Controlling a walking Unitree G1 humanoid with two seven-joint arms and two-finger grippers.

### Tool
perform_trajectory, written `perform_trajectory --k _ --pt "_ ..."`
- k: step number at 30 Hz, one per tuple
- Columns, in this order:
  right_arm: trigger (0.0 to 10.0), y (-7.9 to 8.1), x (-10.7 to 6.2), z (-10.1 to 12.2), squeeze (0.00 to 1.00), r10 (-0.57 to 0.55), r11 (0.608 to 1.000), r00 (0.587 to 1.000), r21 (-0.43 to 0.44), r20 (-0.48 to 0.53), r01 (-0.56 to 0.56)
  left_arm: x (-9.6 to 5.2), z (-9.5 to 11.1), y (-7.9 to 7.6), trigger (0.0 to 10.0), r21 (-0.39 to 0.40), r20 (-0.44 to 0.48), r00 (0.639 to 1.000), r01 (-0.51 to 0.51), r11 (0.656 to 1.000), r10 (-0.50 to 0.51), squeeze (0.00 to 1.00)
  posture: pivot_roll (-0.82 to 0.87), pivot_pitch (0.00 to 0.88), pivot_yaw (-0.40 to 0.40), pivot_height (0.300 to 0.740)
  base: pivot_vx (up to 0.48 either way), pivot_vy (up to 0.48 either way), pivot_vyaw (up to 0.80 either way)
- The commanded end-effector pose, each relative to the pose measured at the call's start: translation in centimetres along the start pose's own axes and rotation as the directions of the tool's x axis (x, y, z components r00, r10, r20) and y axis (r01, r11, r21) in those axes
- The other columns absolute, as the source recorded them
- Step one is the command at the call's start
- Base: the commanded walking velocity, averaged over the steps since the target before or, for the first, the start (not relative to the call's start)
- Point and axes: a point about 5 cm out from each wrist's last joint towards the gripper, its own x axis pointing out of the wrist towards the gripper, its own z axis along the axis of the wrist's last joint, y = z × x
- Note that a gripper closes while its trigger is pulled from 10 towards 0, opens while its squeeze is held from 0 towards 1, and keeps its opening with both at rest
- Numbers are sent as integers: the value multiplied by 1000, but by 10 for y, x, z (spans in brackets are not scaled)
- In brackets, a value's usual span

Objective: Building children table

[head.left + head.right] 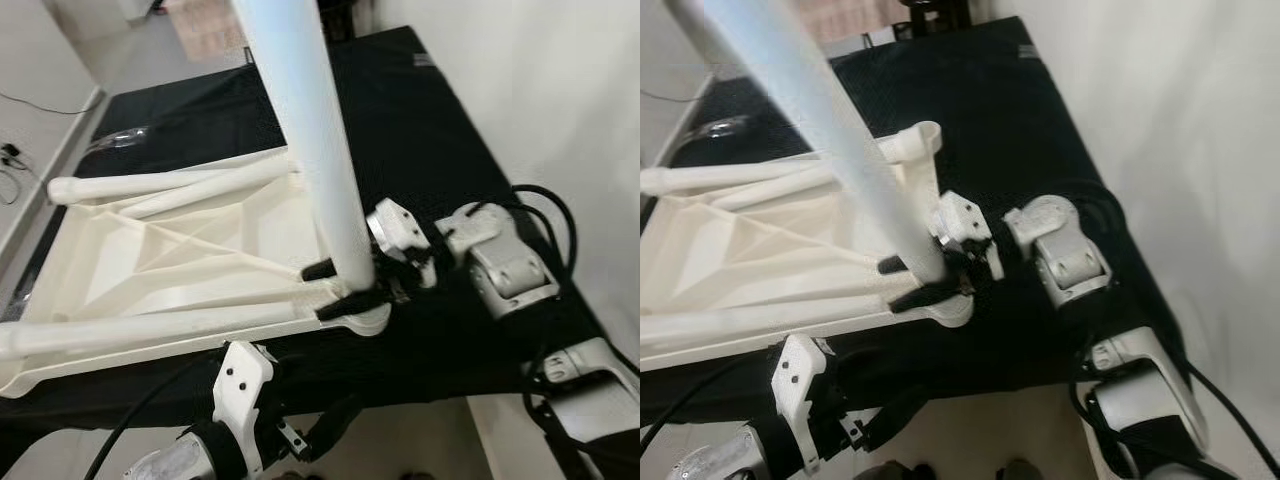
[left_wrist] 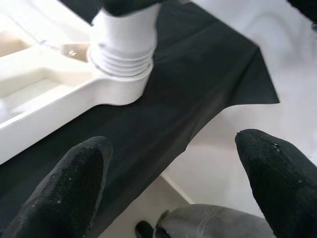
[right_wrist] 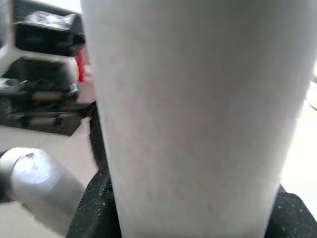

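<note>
My right claw (image 1: 345, 283) grips the upright white plastic table leg (image 1: 300, 120) at the overturned cream tabletop's (image 1: 170, 260) corner; left claw (image 2: 173, 183) open.

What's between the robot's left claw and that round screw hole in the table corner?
Just bare black cloth, seen in the left wrist view between the left gripper and the corner socket.

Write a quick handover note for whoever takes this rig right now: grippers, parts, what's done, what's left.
Right gripper: shut on the upright white leg, low near its base.
Left gripper: open, holding nothing, in front of the table edge near that corner.
Tabletop: upside down on the black cloth, other legs lying across it.
Done: leg standing in the corner socket.
Left: threads still visible, so probably finish screwing; fit remaining legs.
</note>
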Motion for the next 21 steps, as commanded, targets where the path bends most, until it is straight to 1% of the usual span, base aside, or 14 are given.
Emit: perform_trajectory --k 1,2,4,5,8,10,11,12,13,15,20,21 --pt "10000 6 4 -37 0 -53 979 997 195 -59 64 -4 -3 1 10000 1 -34 999 -8 1000 8 0 23 254 151 740 0 0 0" --pt "10000 6 5 -41 0 -86 968 995 232 -53 96 -4 -3 1 10000 0 -35 999 -7 1000 7 0 23 255 150 740 0 0 0" --pt "10000 5 7 -48 0 -149 947 987 278 -64 161 -4 -3 1 10000 0 -35 999 -7 1000 7 0 22 257 152 740 0 0 0" --pt "10000 5 8 -52 0 -174 938 982 292 -77 189 -4 -3 1 10000 1 -36 999 -6 1000 6 0 22 257 151 740 0 0 0" --pt "10000 5 8 -55 0 -194 930 977 300 -86 211 -4 -3 1 10000 1 -36 999 -6 1000 6 0 22 257 151 740 0 0 0" --pt "10000 2 10 -61 0 -274 898 957 331 -97 290 -4 -3 1 10000 1 -38 999 -6 1000 6 0 22 260 151 740 0 0 0" --pt "10000 1 11 -62 0 -301 887 948 335 -100 317 -4 -2 1 10000 1 -38 999 -6 1000 6 0 22 260 151 740 0 0 0" --pt "10000 1 11 -62 0 -301 887 948 335 -100 317 -4 -2 1 10000 1 -38 999 -6 1000 6 0 22 260 151 740 0 0 0" --pt "10000 2 11 -63 0 -323 878 942 343 -92 335 -5 -2 1 10000 1 -39 999 -6 1000 6 0 22 260 151 740 0 0 0" --pt "10000 6 12 -65 0 -344 868 935 351 -85 352 -5 -3 1 10000 0 -41 999 -6 1000 6 0 21 261 153 740 0 0 0" --pt "10000 13 14 -68 0 -386 853 916 334 -112 400 -5 -3 0 10000 0 -44 999 -4 1000 4 0 20 258 150 740 0 0 0" --pt "10000 17 16 -69 0 -422 841 898 315 -127 440 -6 -3 0 10000 0 -45 999 -4 1000 4 0 20 257 148 740 0 0 0"
